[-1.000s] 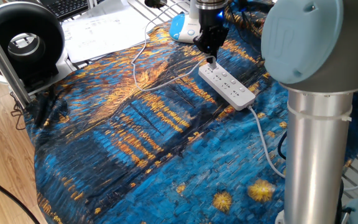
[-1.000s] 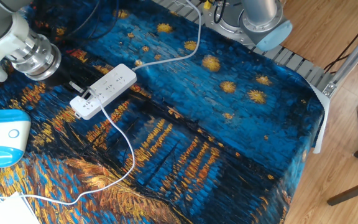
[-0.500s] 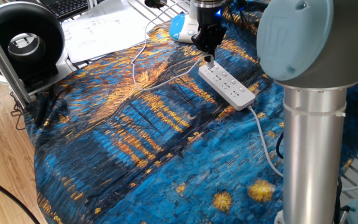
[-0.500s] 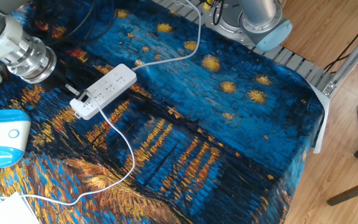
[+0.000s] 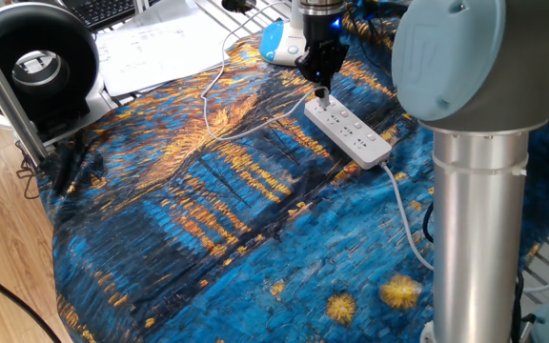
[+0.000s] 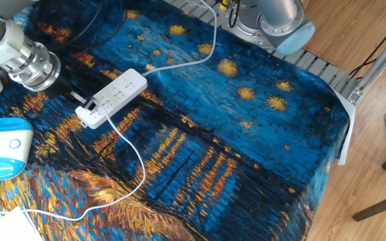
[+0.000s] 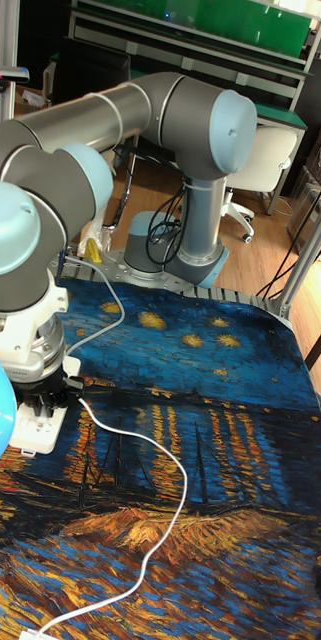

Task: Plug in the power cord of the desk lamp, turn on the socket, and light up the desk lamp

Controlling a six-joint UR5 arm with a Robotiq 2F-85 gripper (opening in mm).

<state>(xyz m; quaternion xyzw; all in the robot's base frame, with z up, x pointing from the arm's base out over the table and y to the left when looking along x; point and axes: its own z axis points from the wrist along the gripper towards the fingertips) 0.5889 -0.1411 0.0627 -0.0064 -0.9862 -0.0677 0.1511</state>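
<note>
The socket [image 5: 349, 132] is a long white power strip lying on the blue painted cloth, also seen as the socket [image 6: 113, 96] and the socket [image 7: 38, 426]. The power cord [image 6: 138, 165] runs thin and white from an outlet near the strip's lamp-side end, where its plug sits. It curves off across the cloth as the power cord [image 7: 172, 478]. My gripper [image 5: 321, 91] hangs just above that same end of the strip. Its black fingers [image 6: 80, 96] are close together and I see the white plug between them. The desk lamp's blue and white base [image 6: 1, 146] rests beside it.
A thick pale-grey cable [image 6: 200, 53] leaves the strip's other end toward the arm's base [image 6: 280, 27]. A black round device [image 5: 36, 67] and papers [image 5: 151, 48] lie at the table's far corner. A metal post [image 5: 3, 86] stands there.
Over the last second my gripper sank and drew back a little from the strip's end. The cord stayed plugged into the strip. In the last half second almost nothing moved.
</note>
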